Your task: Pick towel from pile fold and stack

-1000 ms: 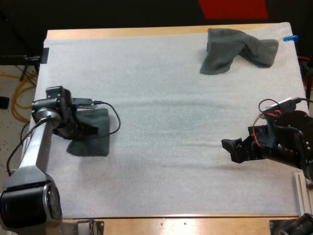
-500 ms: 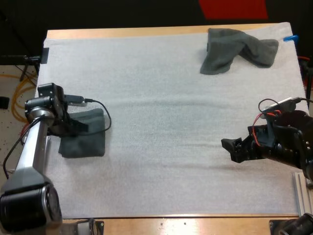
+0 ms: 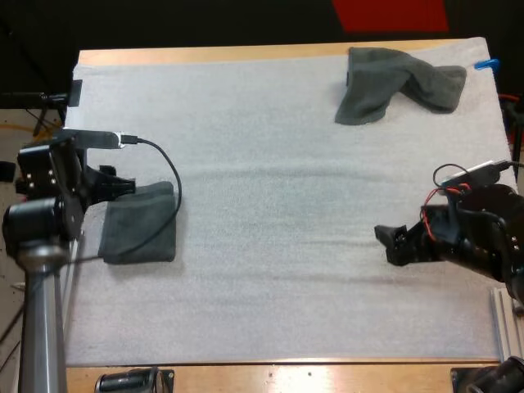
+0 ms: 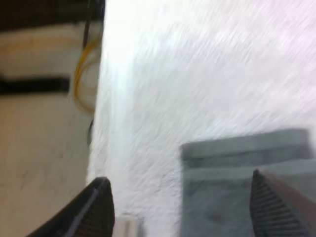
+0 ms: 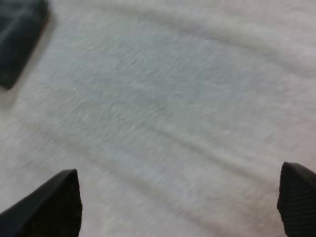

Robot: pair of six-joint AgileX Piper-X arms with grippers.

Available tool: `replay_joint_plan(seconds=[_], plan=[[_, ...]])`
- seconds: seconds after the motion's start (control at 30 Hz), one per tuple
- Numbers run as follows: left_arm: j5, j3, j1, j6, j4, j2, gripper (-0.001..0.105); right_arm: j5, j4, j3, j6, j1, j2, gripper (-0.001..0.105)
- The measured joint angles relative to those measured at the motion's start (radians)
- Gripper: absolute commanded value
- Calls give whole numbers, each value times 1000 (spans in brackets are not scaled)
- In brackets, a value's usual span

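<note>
White cloth covers nearly the whole of the wooden table [image 3: 246, 54], whose bare wood shows as a strip along the far side and another along the near side.

At the left of the cloth lies a folded dark grey-green towel [image 3: 143, 229], a neat, flat, roughly square packet with straight edges. The left pincer [image 3: 121, 185] hangs well above the towel's far left corner, at the left edge of the cloth. From the left wrist camera, the left pincer [image 4: 178, 180] has its two black fingers [image 4: 98, 207] spread wide apart. One finger is over bare cloth [image 4: 197, 74] near the cloth's edge and the other over the folded towel [image 4: 247, 168]. They grip nothing.

A second dark grey-green towel [image 3: 393, 82], this one crumpled and humped, sits in the far right corner of the cloth, well apart from both arms.

The right pincer [image 3: 389, 244] hovers over bare cloth at the right, pointing left, about midway between the near and far sides. In the right wrist view, the right pincer [image 5: 178, 170] is also spread wide, with only white cloth between its fingers [image 5: 54, 202], and it holds nothing.
</note>
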Motion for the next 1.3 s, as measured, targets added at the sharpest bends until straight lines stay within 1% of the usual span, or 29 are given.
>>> replay_joint_plan(seconds=[0.1,0.17,0.3,0.37,0.5,0.57,0.7,0.8,0.93,1.07,1.2,1.3], plan=[[32,0,-79,-72,-5,-66,57,20,-50,0,0,-25,3,78],[38,0,-150,-102,-5,-98,57,27,-75,0,0,-61,15,78],[39,0,-288,-110,-5,-136,57,43,-88,0,-8,-183,54,78],[39,0,-340,-112,-5,-154,57,45,-87,0,-37,-252,63,78],[41,0,-388,-112,-5,-200,57,53,-89,0,-104,-393,62,78],[41,0,-389,-112,-5,-227,57,56,-89,0,-110,-446,61,78],[-15,0,-355,-93,-3,-275,57,56,-89,1,-155,-473,33,78],[-29,0,-285,-51,18,-306,57,56,-71,1,-177,-473,-11,78],[-28,0,-165,-31,84,-353,57,56,-52,1,-188,-473,-67,78],[7,0,-66,-30,143,-446,57,97,-49,1,-204,-473,-115,78],[33,0,-57,-34,145,-578,57,98,-46,1,-204,-473,-175,78],[34,-1,-57,-33,158,-695,57,103,-43,1,-204,-473,-242,78]])
